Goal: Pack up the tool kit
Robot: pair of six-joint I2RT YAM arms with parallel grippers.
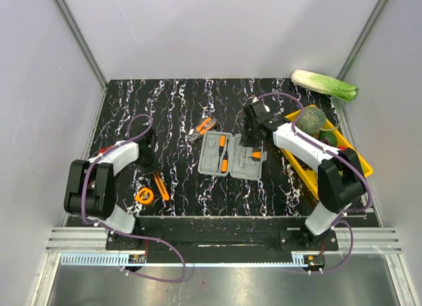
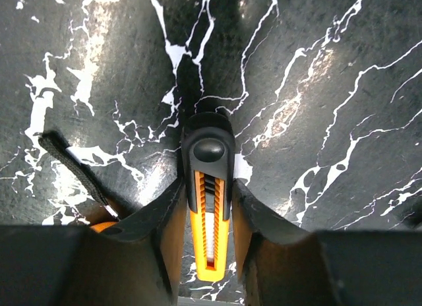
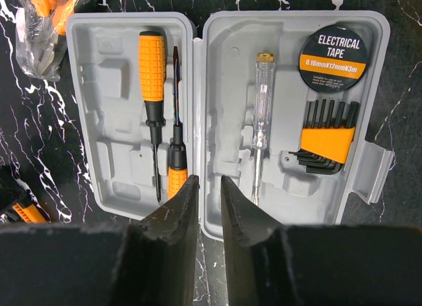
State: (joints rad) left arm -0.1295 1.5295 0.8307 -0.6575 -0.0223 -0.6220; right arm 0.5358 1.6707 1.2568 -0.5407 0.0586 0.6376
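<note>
Partly packed: tool kit case (image 1: 231,155) open mid-table, holding screwdrivers (image 3: 153,88), tester, tape roll, hex keys. Left gripper (image 2: 208,187) fingers clamped on utility knife (image 2: 209,214) on table. Right gripper (image 3: 204,187) fingers slightly apart, empty, above case. Pliers (image 1: 203,128), tape measure (image 1: 144,196) loose outside.
</note>
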